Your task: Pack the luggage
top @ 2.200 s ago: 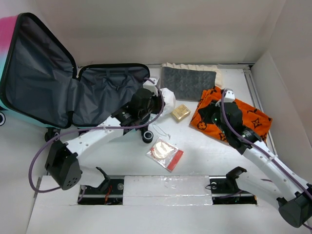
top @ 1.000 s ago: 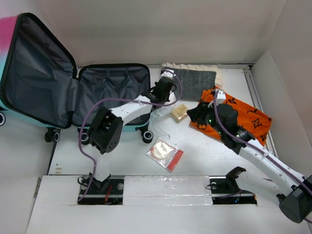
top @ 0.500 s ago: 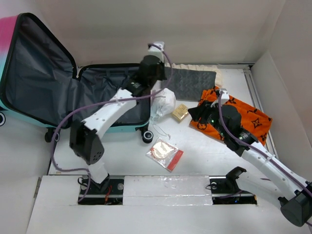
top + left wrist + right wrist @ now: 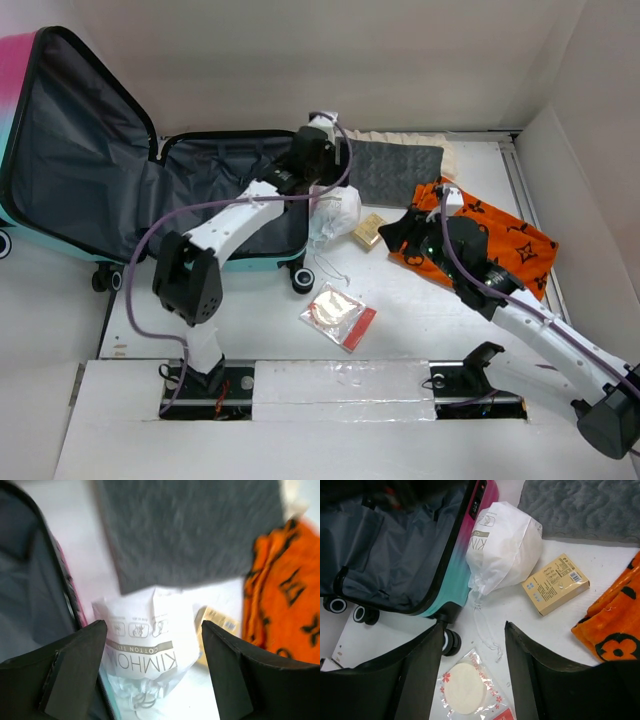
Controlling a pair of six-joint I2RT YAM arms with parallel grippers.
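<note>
The luggage lies open at the left, its grey lining facing up and its lid raised. A white drawstring bag leans against the luggage's right rim, outside the shell. My left gripper hangs just above it. In the left wrist view that gripper is open, its fingers wide either side of the bag without touching it. My right gripper hovers over the table by the orange cloth. It is open and holds nothing.
A tan box lies right of the bag. A clear packet with a round pad sits nearer the arms. A grey mat on a cream cloth lies at the back. The luggage's wheels stick out near the packet.
My left gripper has opened and let go of the white bag, which now rests against the luggage's rim. The right gripper's jaws have gone from closed to about half open.
</note>
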